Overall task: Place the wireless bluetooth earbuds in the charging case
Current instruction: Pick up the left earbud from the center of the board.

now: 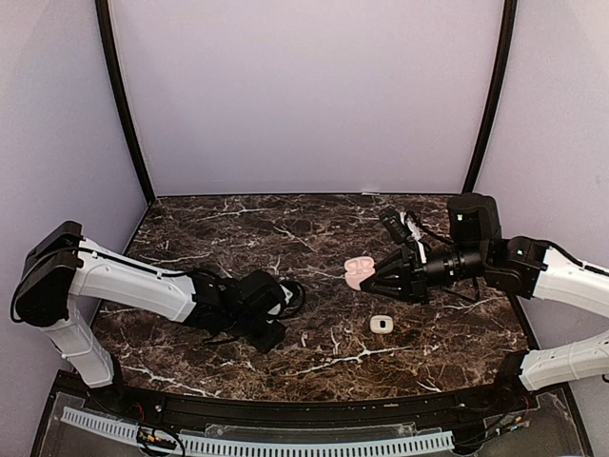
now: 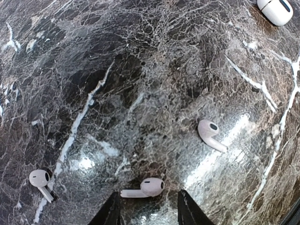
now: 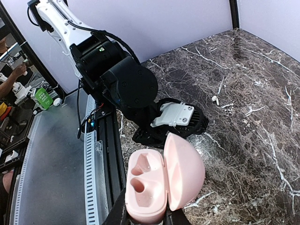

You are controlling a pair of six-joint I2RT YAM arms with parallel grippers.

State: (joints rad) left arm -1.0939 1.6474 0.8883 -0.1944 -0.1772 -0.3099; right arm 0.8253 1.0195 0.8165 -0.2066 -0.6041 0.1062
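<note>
Right wrist: right hand grips charging case

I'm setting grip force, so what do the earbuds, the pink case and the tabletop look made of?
Earbuds: smooth glossy white plastic, judging by the highlights on their rounded heads. Pink case: plastic, possibly silicone-coated; even colour with a dull satin sheen. Tabletop: polished dark marble or a marble-look laminate; white veins and bright lamp reflections.
</note>
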